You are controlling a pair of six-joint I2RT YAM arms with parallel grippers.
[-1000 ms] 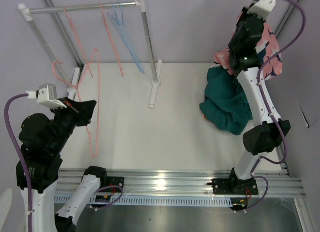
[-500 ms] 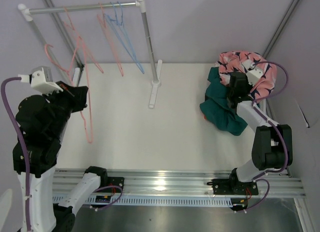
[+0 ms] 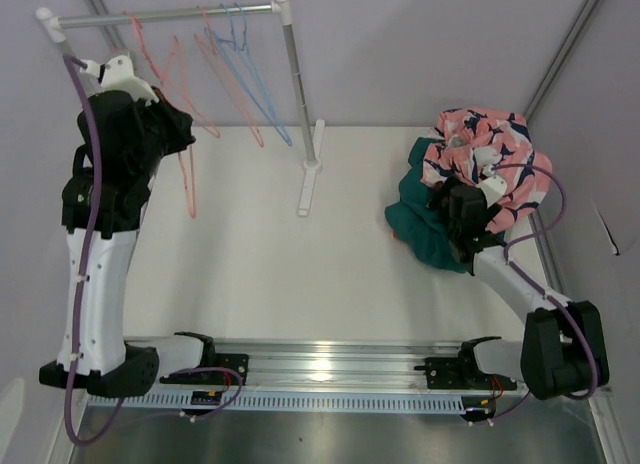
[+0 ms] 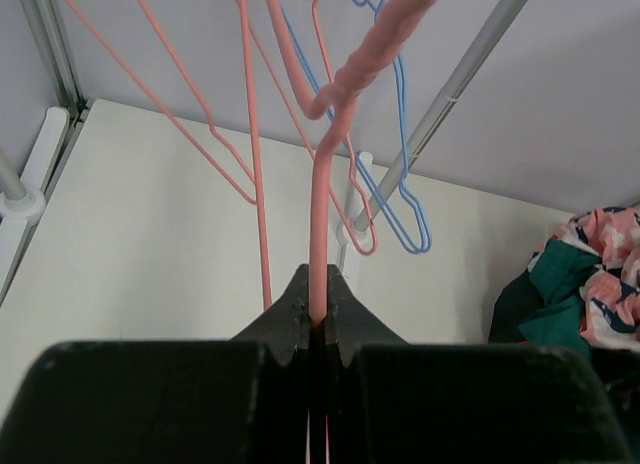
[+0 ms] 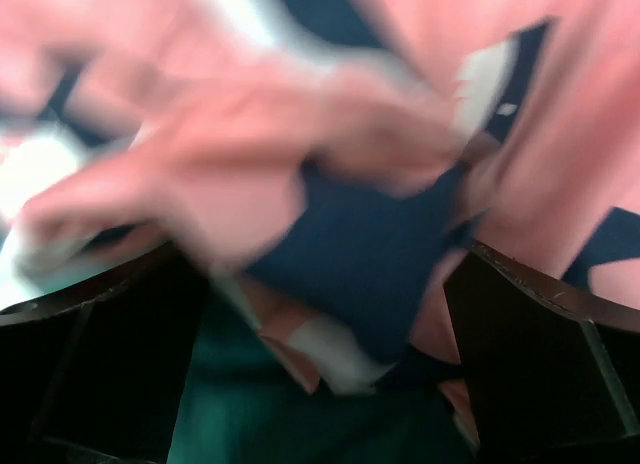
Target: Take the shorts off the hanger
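Pink hanger wire sits pinched between the shut fingers of the left gripper, clamped just below the twisted neck so the hook points up. The left arm is raised high at the left with the hook close to the rail, likely to hang the bare hanger beside the other pink ones. No cloth is on it. A blue hanger hangs further right on the rail, near the rack post. The mid table is bare white. At the far right is a heap, with teal shorts underneath and pink shark-print shorts on top, all off the hangers. The right gripper is low over the heap with its fingers spread wide. Blurred pink-and-navy cloth fills the gap between them, not gripped, so this looks like a drop-off spot.
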